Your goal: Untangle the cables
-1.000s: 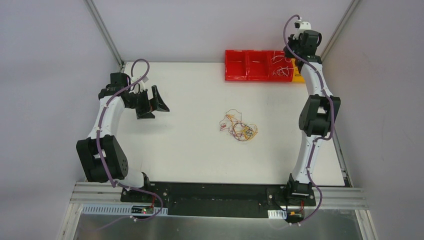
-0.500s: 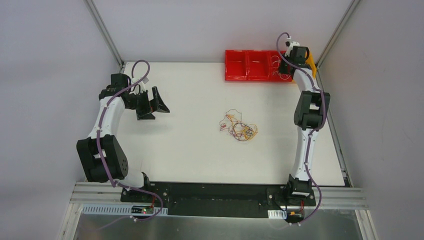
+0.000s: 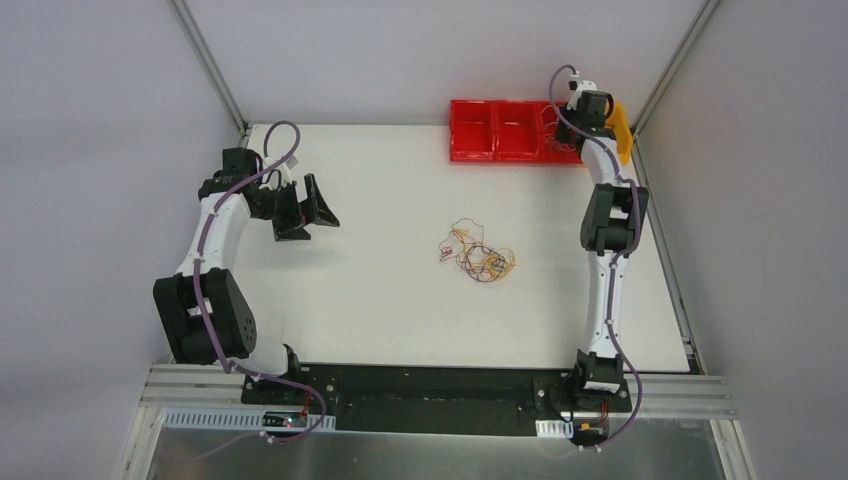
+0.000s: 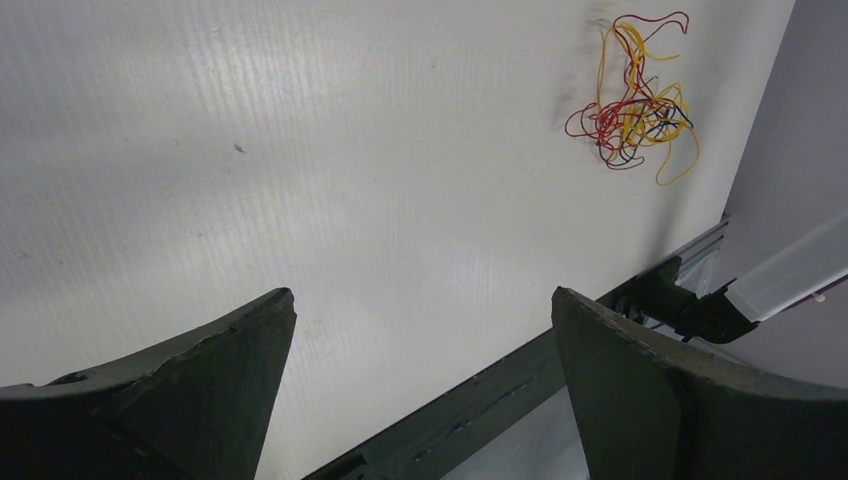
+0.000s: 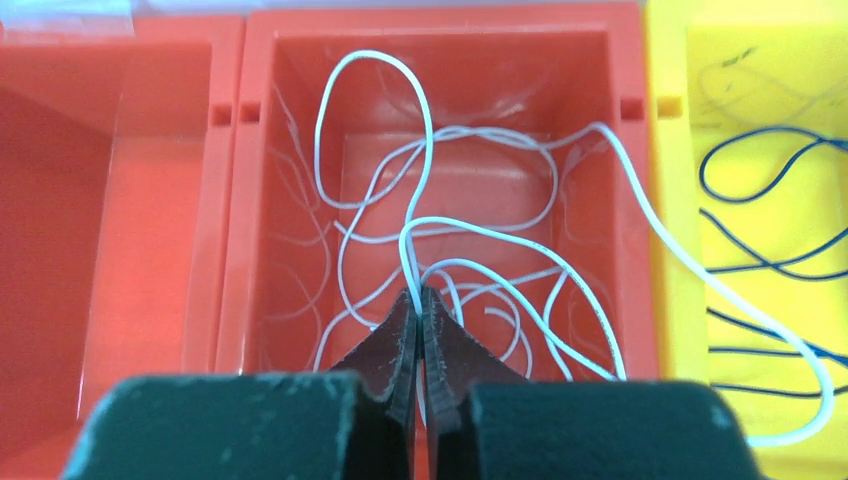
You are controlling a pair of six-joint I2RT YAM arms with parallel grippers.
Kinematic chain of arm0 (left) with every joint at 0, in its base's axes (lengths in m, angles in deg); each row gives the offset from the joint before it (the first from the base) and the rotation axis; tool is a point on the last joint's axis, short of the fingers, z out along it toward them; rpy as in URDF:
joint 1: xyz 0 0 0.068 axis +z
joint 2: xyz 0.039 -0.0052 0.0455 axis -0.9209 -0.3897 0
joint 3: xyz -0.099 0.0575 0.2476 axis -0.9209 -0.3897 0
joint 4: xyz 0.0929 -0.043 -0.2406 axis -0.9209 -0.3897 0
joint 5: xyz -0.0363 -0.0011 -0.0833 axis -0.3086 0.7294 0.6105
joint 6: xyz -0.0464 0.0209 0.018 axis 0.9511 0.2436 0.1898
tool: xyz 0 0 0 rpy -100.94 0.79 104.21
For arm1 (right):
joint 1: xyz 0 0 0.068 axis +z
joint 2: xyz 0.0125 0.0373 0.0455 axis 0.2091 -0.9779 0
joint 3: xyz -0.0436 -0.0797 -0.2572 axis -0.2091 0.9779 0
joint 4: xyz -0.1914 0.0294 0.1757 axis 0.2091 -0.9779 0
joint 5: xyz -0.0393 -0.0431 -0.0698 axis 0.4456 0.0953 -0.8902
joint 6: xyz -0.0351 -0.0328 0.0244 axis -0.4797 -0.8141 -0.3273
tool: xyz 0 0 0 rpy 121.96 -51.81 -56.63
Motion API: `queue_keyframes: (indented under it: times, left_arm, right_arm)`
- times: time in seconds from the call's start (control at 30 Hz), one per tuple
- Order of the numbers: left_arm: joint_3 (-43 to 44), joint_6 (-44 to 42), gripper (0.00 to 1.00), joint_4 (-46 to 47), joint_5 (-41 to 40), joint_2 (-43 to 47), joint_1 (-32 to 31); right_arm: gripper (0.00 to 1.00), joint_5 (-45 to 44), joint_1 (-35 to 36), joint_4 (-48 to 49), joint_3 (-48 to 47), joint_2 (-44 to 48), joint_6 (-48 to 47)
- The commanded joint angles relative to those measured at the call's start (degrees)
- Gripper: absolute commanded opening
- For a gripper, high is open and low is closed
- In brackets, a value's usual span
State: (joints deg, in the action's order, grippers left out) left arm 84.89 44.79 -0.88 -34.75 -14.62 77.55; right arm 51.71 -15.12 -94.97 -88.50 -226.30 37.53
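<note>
Top external view, starting from the near side: the left gripper (image 3: 312, 215) hovers over the left part of the table (image 3: 380, 310), toward the upper left of the frame. Its jaws are spread wide and it's holding nothing. The left wrist cam backs that up. Its two dark fingers (image 4: 200, 390) sit in the bottom corners of the frame with white tabletop and the table's dark edge rail between them.

Further out, roughly mid-table and a bit right of centre, is the clump of cables (image 3: 478, 257). It's a loose knot of red, orange and yellow strands with some darker ones mixed in, lying flat and well apart from both grippers. In the left wrist view it shows up in the upper right corner.

At the far edge, upper right of the top frame, there's a red tray (image 3: 500, 130) with a yellow bin (image 3: 620, 130) right against its right end. The right arm is stretched out to that spot. On the right wrist cam the right gripper (image 5: 418, 300) is closed tight, pinching a white cable (image 5: 431, 140) right at the fingertips. It's above the rightmost red compartment, where more white strands curl around. One white strand runs over the wall into the yellow bin, which has dark blue wires (image 5: 770, 130) in it.
</note>
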Motion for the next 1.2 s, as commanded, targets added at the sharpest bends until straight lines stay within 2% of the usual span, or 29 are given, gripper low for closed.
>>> queue_keyframes:
  times: [0.0,0.2,0.3,0.63,0.87,1.03,1.1,1.17]
  left_arm:
    - [-0.4,0.1,1.0,0.4,-0.4,-0.9,-0.1]
    - [-0.6,-0.3,1.0,0.4,-0.5,-2.3,-0.1]
    - [-0.5,-0.4,1.0,0.4,-0.4,-2.5,0.0]
    - [0.3,0.9,1.0,0.4,1.3,-0.4,0.0]
    - [-0.3,-0.4,1.0,0.4,1.2,2.0,-0.1]
    - [0.5,-0.7,1.0,0.4,1.1,2.2,-0.1]
    - [1.1,-0.4,1.0,0.4,2.0,2.2,-0.2]
    - [1.5,-0.3,1.0,0.4,2.9,2.3,-0.7]
  right_arm:
    - [0.0,-1.3,1.0,4.0,-5.1,-2.4,-1.3]
    - [0.0,-1.4,1.9,6.3,-6.8,-5.5,-0.8]
    - [0.01,-2.6,2.0,6.2,-4.6,-4.6,-0.1]
    - [0.46,-1.8,1.9,7.3,8.4,10.8,-2.0]
    - [0.6,0.2,1.5,2.5,11.6,19.0,-4.5]
    - [0.74,3.5,1.7,-3.4,11.7,24.5,-7.0]
    - [0.8,4.0,1.9,-6.9,11.1,26.3,-9.4]
    - [0.84,6.1,2.3,-16.0,9.4,28.5,-10.7]
